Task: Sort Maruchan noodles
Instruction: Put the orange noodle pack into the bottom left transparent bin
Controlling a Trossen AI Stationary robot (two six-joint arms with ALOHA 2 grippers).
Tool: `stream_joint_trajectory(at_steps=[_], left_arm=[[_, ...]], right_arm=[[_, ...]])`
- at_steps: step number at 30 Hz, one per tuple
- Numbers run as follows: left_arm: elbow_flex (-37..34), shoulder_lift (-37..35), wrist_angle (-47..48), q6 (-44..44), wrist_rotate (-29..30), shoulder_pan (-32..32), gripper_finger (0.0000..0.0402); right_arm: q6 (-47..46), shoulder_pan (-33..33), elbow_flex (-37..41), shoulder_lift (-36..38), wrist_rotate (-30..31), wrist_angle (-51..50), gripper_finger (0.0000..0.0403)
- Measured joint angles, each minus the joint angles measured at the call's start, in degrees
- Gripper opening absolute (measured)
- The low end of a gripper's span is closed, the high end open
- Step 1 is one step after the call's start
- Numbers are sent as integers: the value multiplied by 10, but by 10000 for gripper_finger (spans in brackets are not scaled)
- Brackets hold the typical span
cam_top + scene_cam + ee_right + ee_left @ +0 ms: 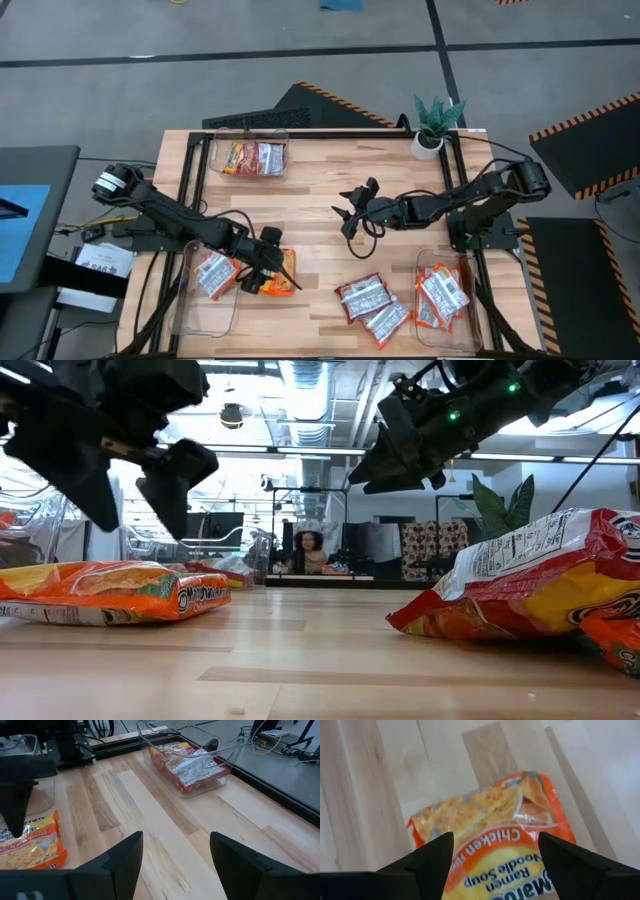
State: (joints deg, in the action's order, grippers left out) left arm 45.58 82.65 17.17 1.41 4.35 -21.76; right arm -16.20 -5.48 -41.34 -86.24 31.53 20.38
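Three clear bins (253,158), about nine noodle packets (373,296), one potted plant (434,126), two arms.

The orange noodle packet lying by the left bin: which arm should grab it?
Probably the left. Its gripper hangs open right over the orange noodle packet, while the right gripper, also open, is over bare table mid-way across.

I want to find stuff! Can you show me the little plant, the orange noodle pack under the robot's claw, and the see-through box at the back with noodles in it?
Plant (437,122): high view, on its green leaves.
Orange noodle packet (490,827): left wrist view, on its printed front.
Clear bin (226,756): right wrist view, on its bare rim.
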Motion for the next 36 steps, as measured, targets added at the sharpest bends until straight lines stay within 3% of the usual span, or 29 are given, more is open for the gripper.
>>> stream_joint_trajectory(at_steps=[20, 29, 36], left_arm=[[0, 0, -11, -73, 5, 2, 279], [24, 70, 4, -111, 6, 7, 279], [28, 75, 23, -129, -7, 15, 278]], right_arm=[[-2, 2, 0, 0, 0, 0, 255], [-3, 8, 0, 0, 0, -1, 255], [-3, 8, 0, 0, 0, -2, 255]])
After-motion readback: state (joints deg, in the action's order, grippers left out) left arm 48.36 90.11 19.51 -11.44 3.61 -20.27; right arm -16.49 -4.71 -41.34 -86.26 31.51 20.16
